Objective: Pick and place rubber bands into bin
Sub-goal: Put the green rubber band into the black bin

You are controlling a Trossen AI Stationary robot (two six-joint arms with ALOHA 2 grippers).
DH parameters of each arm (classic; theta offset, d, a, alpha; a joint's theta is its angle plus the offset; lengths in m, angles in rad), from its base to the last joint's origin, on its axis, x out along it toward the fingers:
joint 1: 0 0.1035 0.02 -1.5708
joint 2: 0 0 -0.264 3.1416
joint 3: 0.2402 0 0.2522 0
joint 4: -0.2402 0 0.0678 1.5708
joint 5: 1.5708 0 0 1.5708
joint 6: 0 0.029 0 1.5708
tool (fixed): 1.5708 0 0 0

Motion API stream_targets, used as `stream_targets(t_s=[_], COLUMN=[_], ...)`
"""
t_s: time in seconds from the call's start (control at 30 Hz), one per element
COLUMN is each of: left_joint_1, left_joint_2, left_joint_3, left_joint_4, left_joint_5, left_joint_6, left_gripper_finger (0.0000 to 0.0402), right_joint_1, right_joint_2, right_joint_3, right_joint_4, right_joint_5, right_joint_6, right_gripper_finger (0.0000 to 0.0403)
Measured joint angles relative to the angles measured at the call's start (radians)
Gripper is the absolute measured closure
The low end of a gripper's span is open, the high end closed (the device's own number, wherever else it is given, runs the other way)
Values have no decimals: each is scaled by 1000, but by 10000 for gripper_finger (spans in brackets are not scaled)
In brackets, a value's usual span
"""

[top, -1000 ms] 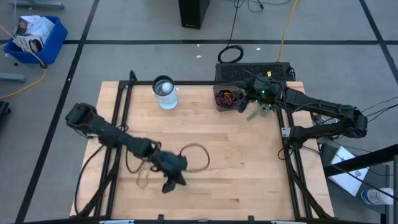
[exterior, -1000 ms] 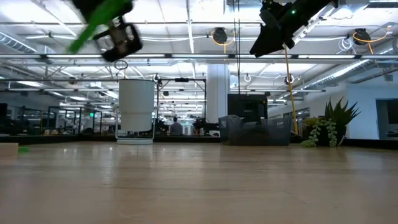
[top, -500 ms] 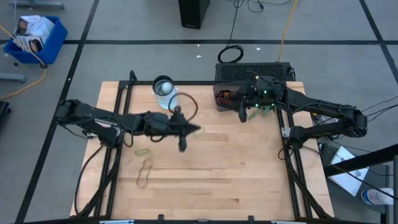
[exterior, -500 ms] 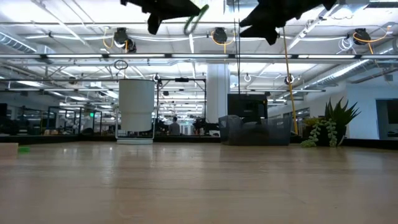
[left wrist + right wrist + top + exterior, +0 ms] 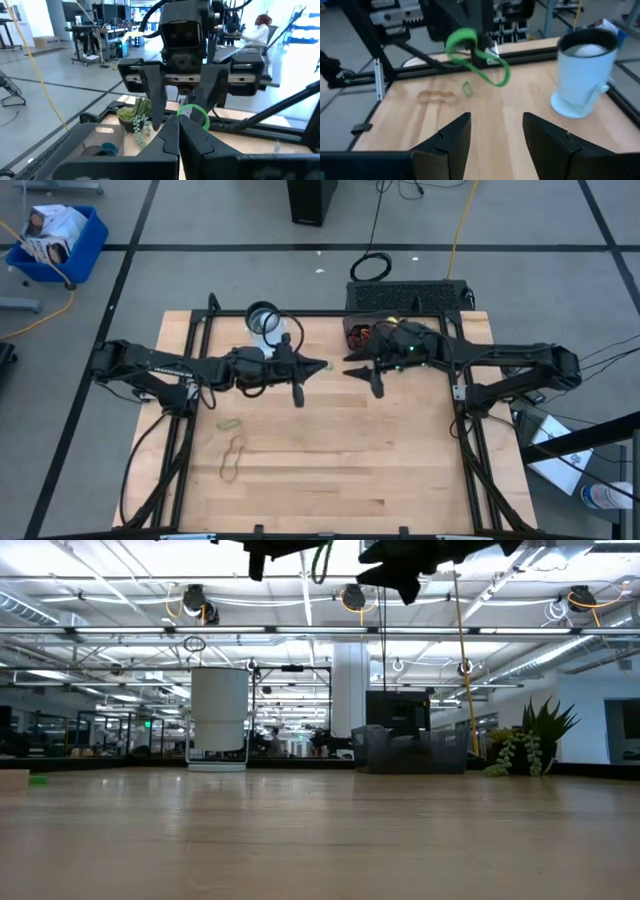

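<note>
You're mid-task. L gripper [image 5: 318, 366] shut on green band [image 5: 476, 56], held in air left of bin [image 5: 363, 338], facing R gripper [image 5: 350, 370], which is open, empty, just beside bin. Bin at table's [image 5: 400, 470] far edge holds some bands already. Left to do: tan band [image 5: 233, 459], small green band [image 5: 229, 423], both well left of bin. Cup [image 5: 265, 327] left of bin: contents unclear.

Left gripper [image 5: 318, 366] raised, fingers pressed together, tip facing right gripper [image 5: 350, 370]; right fingers partly open.
</note>
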Motion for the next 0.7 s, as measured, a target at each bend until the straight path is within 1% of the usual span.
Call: stream_targets(t_s=[0.4,0.7], left_joint_1=[0,0], left_joint_2=[1,1], left_joint_3=[0,0], left_joint_4=[-8,-12], left_joint_5=[6,6], left_joint_6=[23,25], left_gripper_finger=[399,399], right_joint_1=[82,119], right_joint_2=[125,175], right_joint_3=[0,0], right_joint_4=[238,336], right_joint_5=[-3,-3], right_joint_6=[-3,1], right_gripper_finger=[229,230])
